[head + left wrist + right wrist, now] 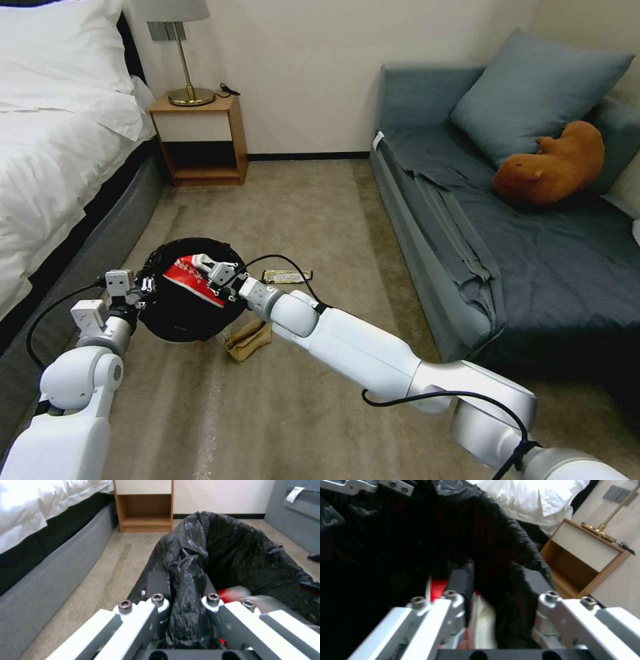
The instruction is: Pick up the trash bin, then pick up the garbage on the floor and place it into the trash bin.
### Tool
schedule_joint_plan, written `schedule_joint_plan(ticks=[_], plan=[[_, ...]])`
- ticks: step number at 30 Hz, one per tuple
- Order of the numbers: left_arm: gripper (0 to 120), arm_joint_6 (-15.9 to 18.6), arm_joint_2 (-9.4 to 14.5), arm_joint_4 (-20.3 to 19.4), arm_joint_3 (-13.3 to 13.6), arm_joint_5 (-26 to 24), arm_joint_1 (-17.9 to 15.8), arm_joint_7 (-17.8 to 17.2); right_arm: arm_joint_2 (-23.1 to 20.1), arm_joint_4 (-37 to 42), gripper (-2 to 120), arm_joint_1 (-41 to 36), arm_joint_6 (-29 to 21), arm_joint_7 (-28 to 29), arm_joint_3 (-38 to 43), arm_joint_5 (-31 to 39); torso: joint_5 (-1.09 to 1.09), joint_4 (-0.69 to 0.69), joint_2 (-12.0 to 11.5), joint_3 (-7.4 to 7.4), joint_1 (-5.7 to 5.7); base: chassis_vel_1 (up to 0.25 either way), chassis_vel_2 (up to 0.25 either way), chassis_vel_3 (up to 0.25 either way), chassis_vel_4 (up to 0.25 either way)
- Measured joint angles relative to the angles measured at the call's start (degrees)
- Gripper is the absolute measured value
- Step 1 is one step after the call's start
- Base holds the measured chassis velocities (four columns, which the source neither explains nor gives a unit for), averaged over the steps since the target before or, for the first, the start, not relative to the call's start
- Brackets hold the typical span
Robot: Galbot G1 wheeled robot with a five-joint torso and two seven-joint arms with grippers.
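The bin (187, 293) was held above the carpet (320, 213) between bed (60, 153) and sofa (507, 253). The left gripper (185, 600) was found with fingers pinching the black liner at the rim nearest the bed. The right gripper (217, 272) was over the bin's opening; its fingers (460, 580) were spread, with the red-and-white wrapper (195, 279) lying between them inside the bin. The paper bag (248, 340) and the snack wrapper (287, 276) were noted on the carpet beside the bin.
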Motion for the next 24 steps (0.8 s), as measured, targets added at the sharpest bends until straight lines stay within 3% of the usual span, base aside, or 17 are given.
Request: schedule_joint_plan(ticks=[7, 18, 24], plan=[[6, -0.53, 1.32, 1.71, -1.61, -0.27, -0.20, 0.25, 0.79, -0.74, 55, 0.34, 0.02, 0.41, 0.05, -0.94, 0.00, 0.00, 0.00, 0.00, 0.00, 0.000, 0.000, 0.000, 0.000], [6, -1.97, 6.54, 5.70, -7.27, -1.66, 0.08, 0.43, 3.61, -9.08, 96, -0.50, 3.00, -0.68, 3.39, -9.44, 0.00, 0.01, 0.00, 0.00, 0.00, 0.000, 0.000, 0.000, 0.000], [6, -3.03, 10.35, 8.53, -9.95, -2.49, 0.16, 0.55, 4.86, -19.04, 100, -2.43, 6.68, -2.47, 7.83, -17.04, 0.00, 0.01, 0.00, 0.00, 0.00, 0.000, 0.000, 0.000, 0.000]])
